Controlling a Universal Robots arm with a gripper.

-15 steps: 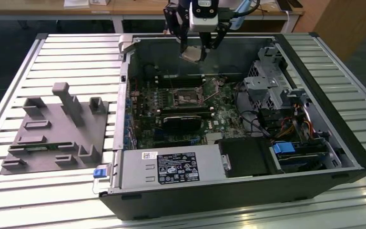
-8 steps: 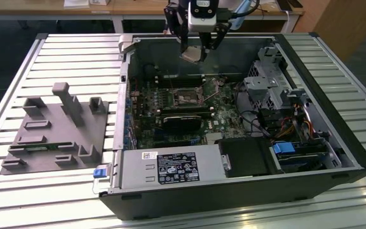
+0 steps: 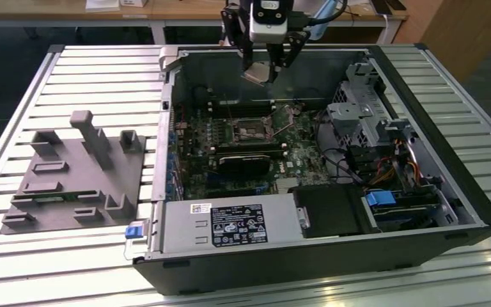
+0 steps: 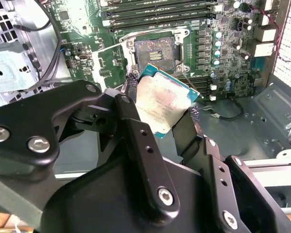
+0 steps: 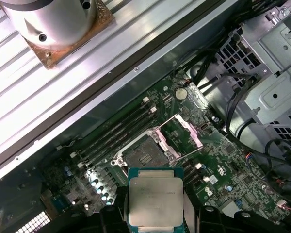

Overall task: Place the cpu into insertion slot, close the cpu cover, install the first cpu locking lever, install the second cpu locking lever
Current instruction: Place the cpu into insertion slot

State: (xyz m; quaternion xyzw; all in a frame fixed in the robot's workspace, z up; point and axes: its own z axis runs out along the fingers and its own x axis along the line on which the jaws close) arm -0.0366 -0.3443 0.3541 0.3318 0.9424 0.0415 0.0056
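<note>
Gripper (image 3: 267, 71): fingers (image 4: 135, 121) clamped on the cpu (image 5: 155, 201), hanging over the motherboard (image 5: 228, 170). Insertion slot (image 5: 144, 158) is bare; cpu cover (image 5: 191, 133) stands open beside it.

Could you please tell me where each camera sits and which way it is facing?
Exterior view: off the arm, above the table, looking down into the open case; the claw hangs over it, holding the cpu.
First wrist view: on the arm, looking down past the clamped cpu at the socket; the claw shows beside the cpu.
Second wrist view: on the arm, behind the black claw links, looking along them to the cpu and socket.
Shared: all three show cpu and socket.
</note>
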